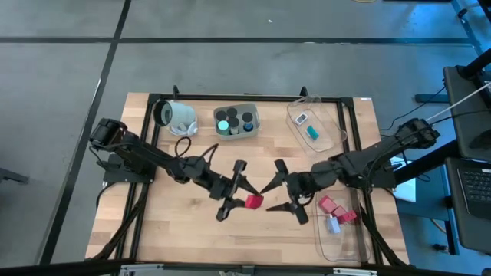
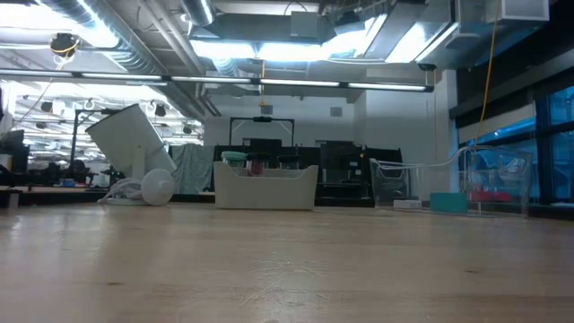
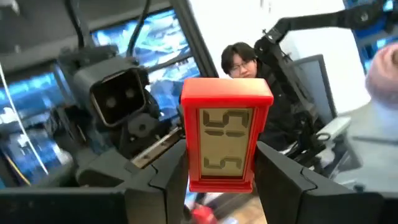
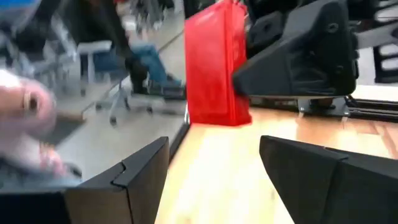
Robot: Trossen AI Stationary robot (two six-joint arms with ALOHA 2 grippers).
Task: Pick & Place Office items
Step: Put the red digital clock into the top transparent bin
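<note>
My left hand [image 1: 239, 201] is clamped on a red clock [image 3: 225, 132], my right hand [image 1: 281, 190] spread beside it; several items already lie in the trays [image 1: 331, 138].

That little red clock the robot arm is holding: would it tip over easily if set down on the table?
Probably: the red clock looks tall and thin, as seen edge-on from the right wrist. Its rigid casing likely won't flex in the left gripper. It seems light, held by its lower part alone.

You cannot identify the small items in the grey tray [image 1: 235, 122] at 12 o'clock; the red clock [image 4: 216, 65] is cut off at the right wrist view's top edge.
</note>
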